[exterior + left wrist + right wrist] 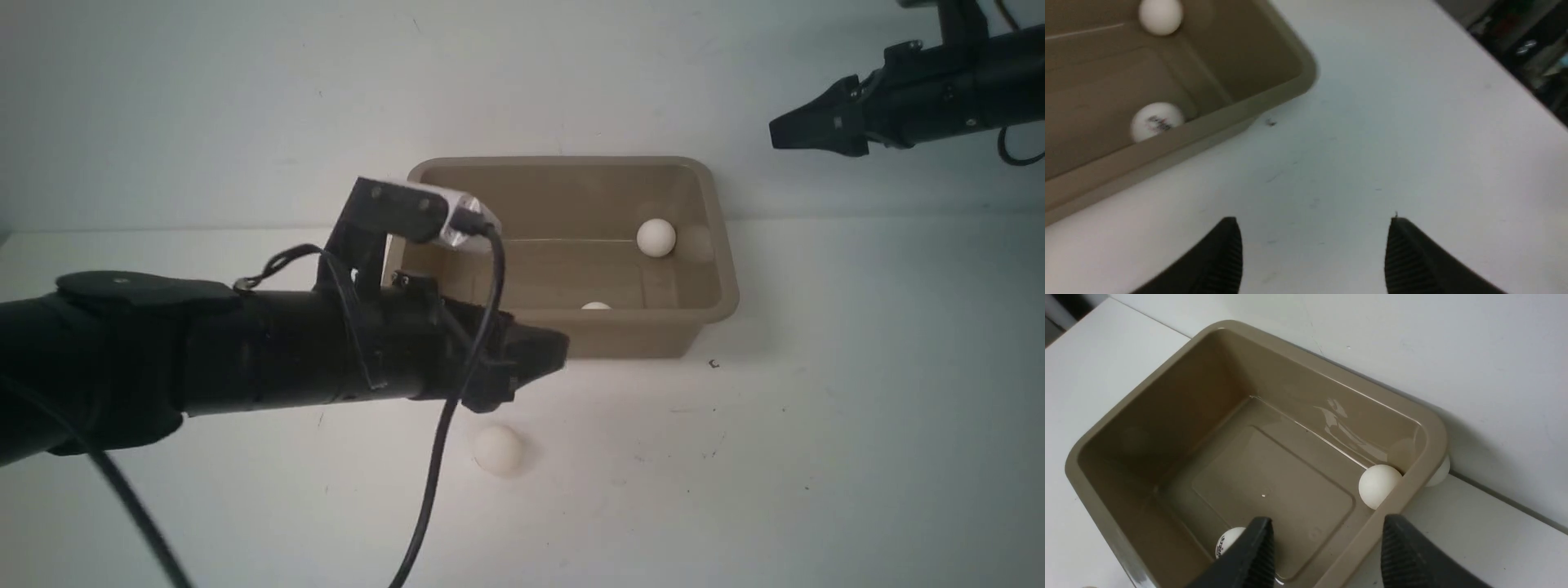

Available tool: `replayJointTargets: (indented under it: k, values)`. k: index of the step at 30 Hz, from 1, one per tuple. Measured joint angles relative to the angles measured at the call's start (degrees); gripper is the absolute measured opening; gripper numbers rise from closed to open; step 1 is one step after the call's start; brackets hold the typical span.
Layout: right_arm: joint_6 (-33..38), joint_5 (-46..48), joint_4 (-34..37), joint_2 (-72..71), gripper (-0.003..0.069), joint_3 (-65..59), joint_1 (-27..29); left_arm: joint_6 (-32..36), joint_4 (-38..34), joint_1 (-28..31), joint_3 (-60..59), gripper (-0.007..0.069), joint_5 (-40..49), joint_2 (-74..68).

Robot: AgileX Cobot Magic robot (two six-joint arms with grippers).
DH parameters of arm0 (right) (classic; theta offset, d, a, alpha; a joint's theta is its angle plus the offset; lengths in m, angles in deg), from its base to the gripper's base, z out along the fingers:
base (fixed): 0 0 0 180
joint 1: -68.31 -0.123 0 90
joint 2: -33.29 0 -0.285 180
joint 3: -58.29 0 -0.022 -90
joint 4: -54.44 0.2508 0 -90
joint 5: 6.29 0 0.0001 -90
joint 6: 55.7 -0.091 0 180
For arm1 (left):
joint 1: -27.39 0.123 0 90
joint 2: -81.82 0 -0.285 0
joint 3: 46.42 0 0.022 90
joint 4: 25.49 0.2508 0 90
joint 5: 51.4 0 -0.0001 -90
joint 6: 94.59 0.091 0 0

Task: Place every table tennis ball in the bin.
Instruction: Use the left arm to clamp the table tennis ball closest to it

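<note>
Taupe plastic bin (571, 161) sits against the wall (245, 98), with two table tennis balls already inside: a plain one (655, 237) in its far right corner and a logo ball (1156, 121) by the near side. A third ball (498, 449) lies loose on the table (857, 449) just under the left hand (1313, 220), whose fingers (1224, 261) are spread wide and empty, probably poised to drop onto it. The right hand (1327, 519), also parted and holding nothing, hangs high beside the bin, out of the way. A fourth ball (1440, 470) is wedged behind the bin's corner.

Glossy plastic bin (1180, 388), matte ball (1378, 486)
</note>
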Motion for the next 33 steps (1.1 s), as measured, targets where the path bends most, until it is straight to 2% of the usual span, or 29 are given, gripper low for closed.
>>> replayJointTargets:
  k: [2, 4, 6, 8, 9, 10, 12, 13, 15, 19, 23, 25, 33]
  values:
    - [0.0, 0.0, 0.16, 0.0, 0.0332, 0.0, 0.0, -1.14, 4.46, 0.0, 0.0, 0.0422, 8.61, 1.01]
    - [0.0, 0.0, 0.23, 0.0, 0.0332, 0.0, 0.0, -3.13, 8.38, 0.0, 0.0, 0.0407, 12.13, 1.15]
    - [0.0, -0.17, 0.23, 0.0, 0.0332, 0.0, 0.0, -12.9, 21.1, 0.0, 0.0, 0.0363, 15.65, 1.2]
    - [0.0, -0.18, 0.34, 0.0, 0.0332, 0.0, 0.0, -22.61, 32.32, 0.0, 0.0, 0.0321, 15.71, 1.2]
    - [0.0, -0.18, 0.35, 0.0, 0.0332, 0.0, 0.0, -24.86, 33.57, 0.0, 0.0, 0.0318, 15.63, 1.2]
    - [0.0, -0.18, 0.46, 0.0, 0.0332, 0.0, 0.0, -32.39, 43.46, 0.0, 0.0, 0.0294, 14.9, 1.2]
    - [0.0, -0.23, 0.66, 0.0, 0.0332, 0.0, 0.0, -40.81, 53.27, 0.0, 0.0, 0.0278, 11.24, 1.2]
    - [0.0, -0.23, 0.66, 0.0, 0.0332, 0.0, 0.0, -41.31, 54.72, 0.0, 0.0, 0.0278, 10.72, 1.2]
    - [0.0, -0.23, 0.89, 0.0, 0.0332, 0.0, 0.0, -43.54, 58.98, 0.0, 0.0, 0.0288, 2.64, 1.2]
    - [-0.25, -0.23, 0.89, 0.0, 0.0332, 0.0, 0.0, -38.98, 56.32, 0.0, 0.0, 0.0367, -5.76, 1.01]
    - [-0.25, -0.23, 0.89, 0.0, 0.0332, 0.0, 0.0, -32.11, 44.66, 0.0, 0.0, 0.0493, -9.75, -0.69]
    - [-0.3, -0.23, 0.94, 0.0, 0.0332, 0.0, 0.0, -28.71, 38.62, 0.0, 0.0, 0.0525, -11.22, -1.89]
    - [-0.3, -0.23, 0.93, 0.0, 0.0332, 0.0, 0.0, -15.59, 17.21, 0.0, 0.0, 0.0542, -15.96, -9.3]
